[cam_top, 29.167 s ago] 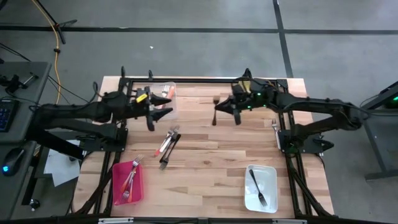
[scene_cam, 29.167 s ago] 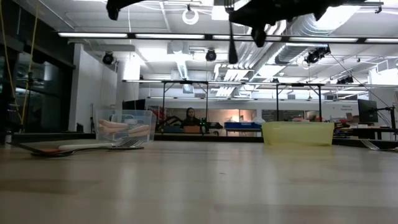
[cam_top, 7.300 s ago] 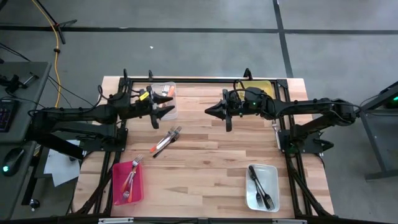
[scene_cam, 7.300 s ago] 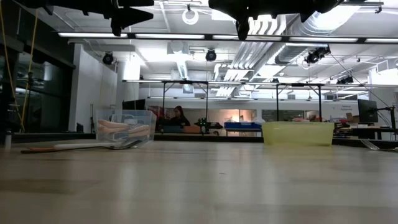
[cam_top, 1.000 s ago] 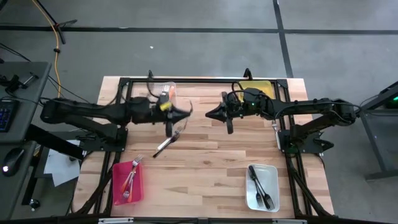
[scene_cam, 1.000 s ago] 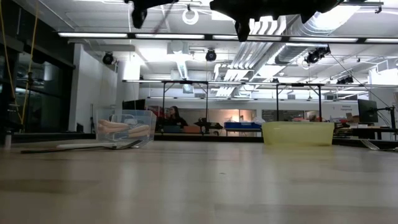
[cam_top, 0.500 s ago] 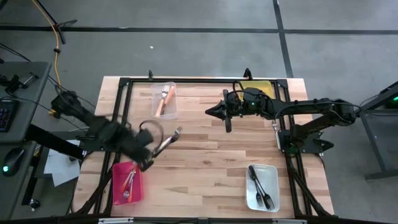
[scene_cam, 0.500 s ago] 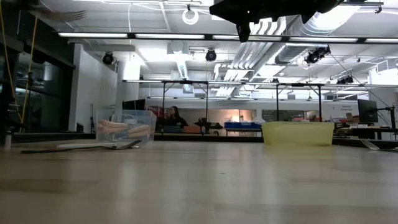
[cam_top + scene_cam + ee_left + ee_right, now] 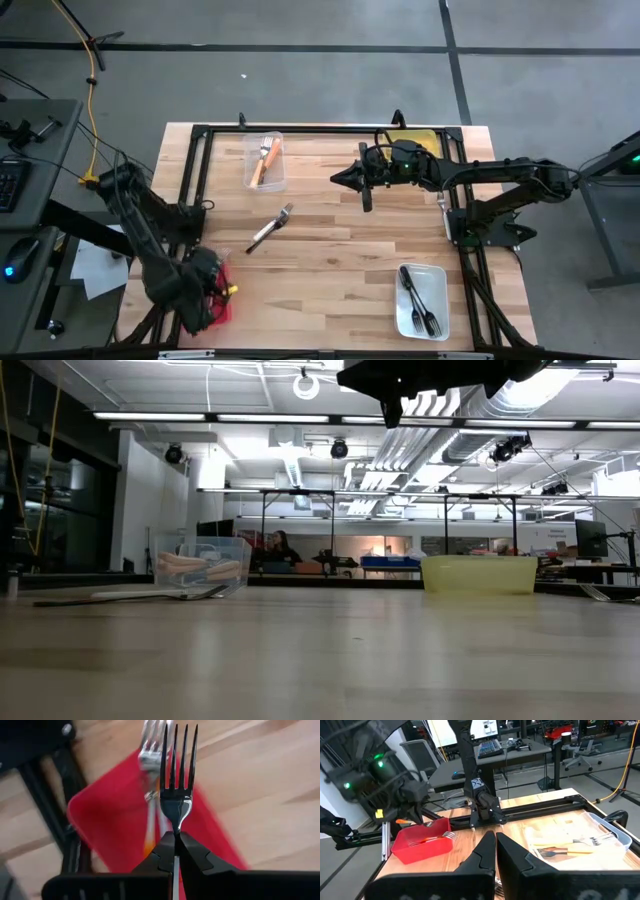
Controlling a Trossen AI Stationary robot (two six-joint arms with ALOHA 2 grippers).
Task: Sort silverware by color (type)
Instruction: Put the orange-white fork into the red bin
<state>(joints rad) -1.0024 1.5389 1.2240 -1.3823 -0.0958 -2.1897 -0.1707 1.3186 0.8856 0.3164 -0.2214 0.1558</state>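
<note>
My left gripper (image 9: 212, 290) hangs over the red bin (image 9: 115, 820) at the table's near left corner, pointing down and shut on a fork (image 9: 177, 780) with metal tines. Inside the red bin lie other forks (image 9: 150, 795). Two more pieces of silverware (image 9: 270, 228) lie flat on the wood left of the table's middle. My right gripper (image 9: 340, 180) hovers above the far middle of the table, shut with nothing between its fingers (image 9: 495, 847). My left gripper pinches the fork's neck (image 9: 176, 827), just behind the tines, between its two fingertips. The fork lies along the fingers, and its tines stick out past their ends. The fingers come from above, pointing down. The fork hangs clear above the red bin; the fingers hide its handle.
A clear bin (image 9: 265, 160) with orange-handled pieces stands at the far left. A yellow bin (image 9: 410, 140) is at the far right, behind the right arm. A white tray (image 9: 420, 300) with dark forks is at the near right. The black frame rails (image 9: 195, 215) run along the table's sides.
My left arm has swung from the far left of the table to the near left corner. Its gripper has tipped from level to pointing down and has sunk a good way, carrying the fork over the red bin. It has closed.
</note>
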